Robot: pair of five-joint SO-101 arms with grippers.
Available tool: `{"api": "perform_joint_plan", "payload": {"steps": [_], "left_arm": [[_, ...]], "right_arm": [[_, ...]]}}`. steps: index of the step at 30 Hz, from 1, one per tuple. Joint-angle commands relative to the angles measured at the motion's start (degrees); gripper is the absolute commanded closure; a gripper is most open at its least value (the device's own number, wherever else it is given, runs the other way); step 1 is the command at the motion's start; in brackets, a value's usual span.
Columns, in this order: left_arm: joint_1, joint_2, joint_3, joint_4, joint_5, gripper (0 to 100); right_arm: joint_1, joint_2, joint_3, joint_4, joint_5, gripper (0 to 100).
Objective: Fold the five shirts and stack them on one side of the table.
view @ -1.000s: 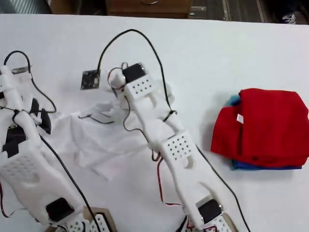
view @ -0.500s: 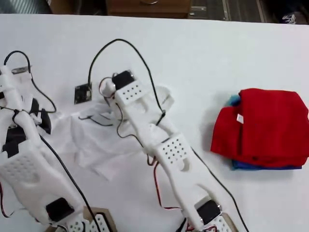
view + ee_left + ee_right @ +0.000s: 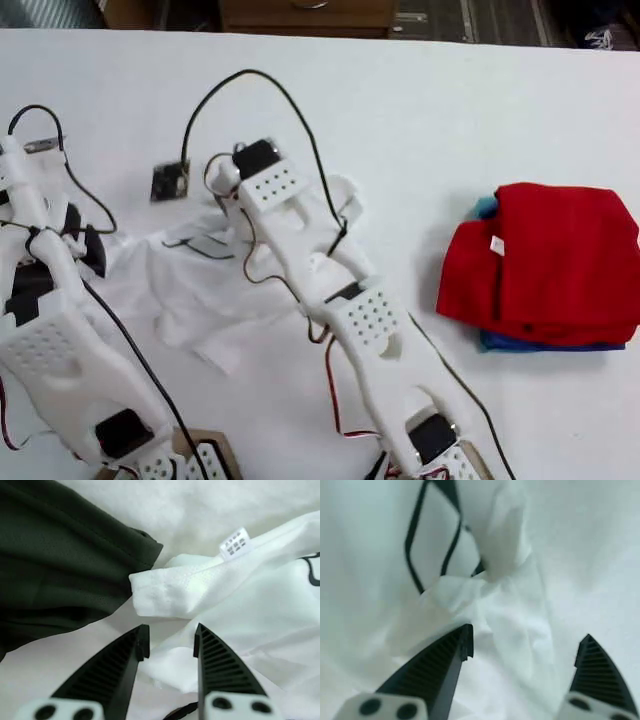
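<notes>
- My left gripper (image 3: 171, 632) hovers low over one edge of the white shirt (image 3: 240, 595), jaws a little apart with nothing pinched between them.
- My right gripper (image 3: 527, 637) hangs over the middle of that shirt, just off its black printed outline, jaws spread wide and holding nothing.
- The white shirt lies crumpled and unfolded on the table (image 3: 420, 110). A dark garment (image 3: 55, 565) touches its folded hem on the left gripper's side.
- Well apart from the white shirt, a folded red shirt (image 3: 560, 260) sits on top of a blue shirt (image 3: 520, 343).
- Risk: if I close the left gripper here, I may catch the dark cloth along with the white hem and drag both.
- Risk: the right gripper could grab a bunched ridge of several layers, which would twist the fold.
- Hard to tell: my arms cover much of the white shirt from above, so I cannot find its collar or sleeves. I also cannot count the shirts under the red one.
</notes>
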Motion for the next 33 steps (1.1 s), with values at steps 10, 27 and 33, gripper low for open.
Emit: {"api": "perform_joint_plan", "payload": {"steps": [10,27,33], "left_arm": [[-0.5,-4.4,-0.3,0.8,-0.1,83],[-0.5,-4.3,-0.2,0.7,-0.2,83],[-0.5,-4.3,-0.2,0.4,-0.2,83]], "right_arm": [[-1.9,1.7,-1.0,-2.9,-4.8,66.6],[-2.1,5.0,-6.4,5.5,4.1,66.6],[-0.4,6.5,-8.4,4.7,5.3,69.3]]}}
